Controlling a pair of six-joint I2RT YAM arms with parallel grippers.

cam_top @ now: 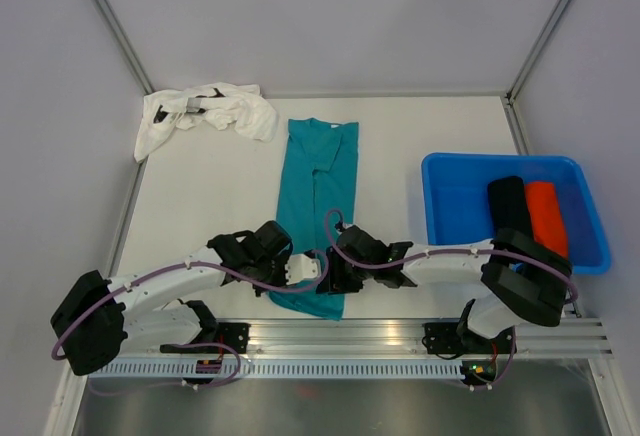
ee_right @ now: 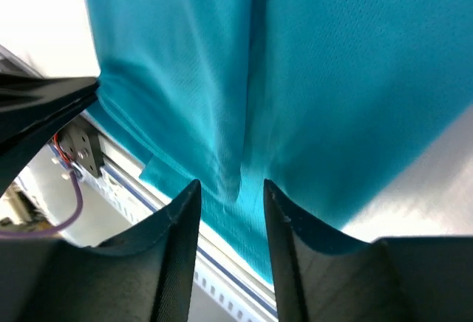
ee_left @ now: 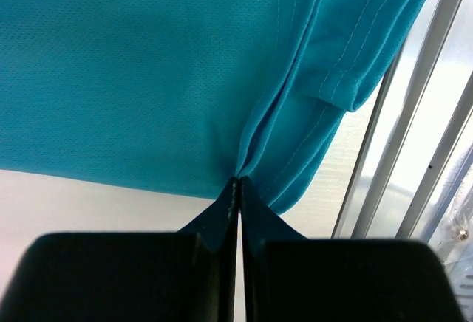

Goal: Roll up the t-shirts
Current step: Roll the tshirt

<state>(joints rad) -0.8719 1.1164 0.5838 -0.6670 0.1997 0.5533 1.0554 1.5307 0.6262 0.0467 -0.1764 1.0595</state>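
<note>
A teal t-shirt [cam_top: 318, 171] lies folded into a long strip down the middle of the table, its hem at the near edge. My left gripper [cam_top: 308, 274] is shut on a pinched pleat of the teal t-shirt [ee_left: 133, 78] close to the hem, fingertips meeting at the cloth [ee_left: 238, 180]. My right gripper [cam_top: 332, 276] faces it from the right, open, its fingers [ee_right: 183, 204] standing over the teal t-shirt [ee_right: 332, 78] near the hem with a crease of the cloth running into the gap between them. A white t-shirt [cam_top: 210, 111] lies crumpled at the back left. Black [cam_top: 508, 201] and orange-red [cam_top: 546, 211] t-shirts lie rolled in the tub.
The blue plastic tub [cam_top: 450, 206] stands at the right of the table. The aluminium rail [cam_top: 400, 331] runs along the near edge, right under the shirt's hem [ee_left: 414, 130]. Grey walls enclose the table on three sides.
</note>
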